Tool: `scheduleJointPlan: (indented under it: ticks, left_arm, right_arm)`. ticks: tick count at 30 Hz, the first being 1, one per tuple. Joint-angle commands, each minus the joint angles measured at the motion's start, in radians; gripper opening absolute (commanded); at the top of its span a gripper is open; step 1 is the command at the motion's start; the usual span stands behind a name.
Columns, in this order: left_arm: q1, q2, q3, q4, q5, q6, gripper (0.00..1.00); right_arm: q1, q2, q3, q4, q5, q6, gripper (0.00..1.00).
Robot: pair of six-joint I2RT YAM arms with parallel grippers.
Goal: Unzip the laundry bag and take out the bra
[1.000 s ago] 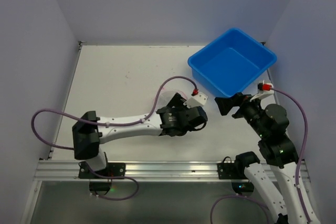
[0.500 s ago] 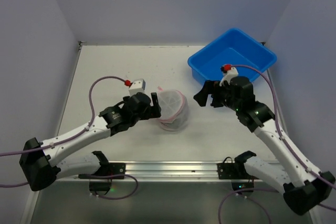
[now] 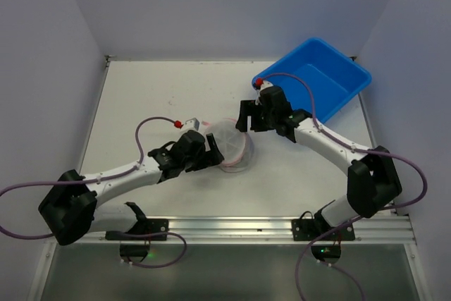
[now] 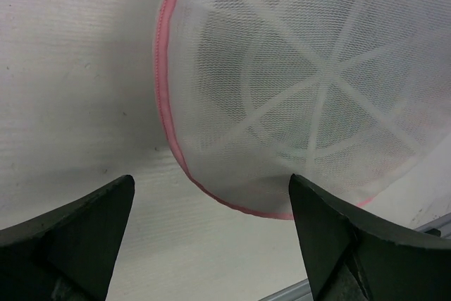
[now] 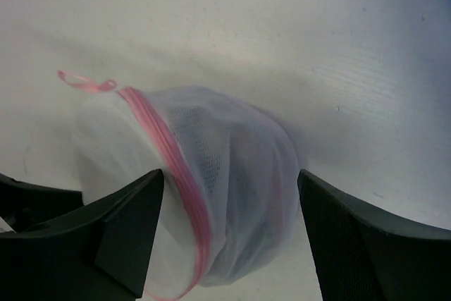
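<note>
- The laundry bag [image 3: 232,147]: a small round drum of white see-through mesh, with a pink zipper band round its rim.
- Its spoked round face lies just ahead of the left gripper [image 3: 209,154]; its side faces the right gripper [image 3: 246,119], close by.
- Its contents are blurred through the mesh.

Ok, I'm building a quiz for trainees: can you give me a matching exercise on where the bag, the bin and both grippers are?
1 laundry bag
2 blue bin
3 left gripper
4 right gripper

a in the far right corner
b open, left of the bag
c open, just beyond the bag
d lying between both grippers

Pairs: 1-d, 2-a, 3-b, 4-c
</note>
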Motion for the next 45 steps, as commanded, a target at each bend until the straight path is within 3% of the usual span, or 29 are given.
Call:
scheduleJointPlan:
  ticks: [1, 6, 13, 21, 28, 35, 40, 45]
  left_arm:
    - [0.028, 0.040, -0.011, 0.072, -0.007, 0.004, 0.93]
    - [0.073, 0.083, 0.006, 0.068, -0.044, 0.087, 0.91]
    - [0.148, 0.166, 0.103, 0.114, -0.042, 0.196, 0.91]
    - [0.203, 0.289, 0.264, 0.147, -0.021, 0.312, 0.93]
    - [0.249, 0.229, 0.325, 0.072, -0.010, 0.363, 1.00]
    - [0.251, 0.045, 0.246, -0.081, 0.044, 0.205, 1.00]
    - [0.234, -0.016, 0.134, 0.009, 0.222, 0.050, 1.00]
    - [0.150, 0.060, 0.161, 0.098, 0.210, -0.033, 1.00]
  right_arm:
    - [0.022, 0.010, -0.092, 0.106, 0.009, 0.012, 0.76]
    - [0.038, -0.029, -0.251, 0.132, -0.007, 0.052, 0.57]
    - [0.079, -0.177, -0.430, 0.105, -0.098, 0.149, 0.49]
    - [0.119, -0.145, -0.355, 0.137, -0.174, 0.205, 0.52]
    - [0.128, -0.163, -0.260, 0.079, -0.198, 0.187, 0.59]
    - [0.124, -0.315, -0.213, -0.094, -0.076, 0.135, 0.72]
    - [0.027, -0.382, -0.183, -0.170, -0.023, 0.077, 0.74]
    - [-0.096, -0.372, -0.156, -0.147, -0.054, 0.038, 0.74]
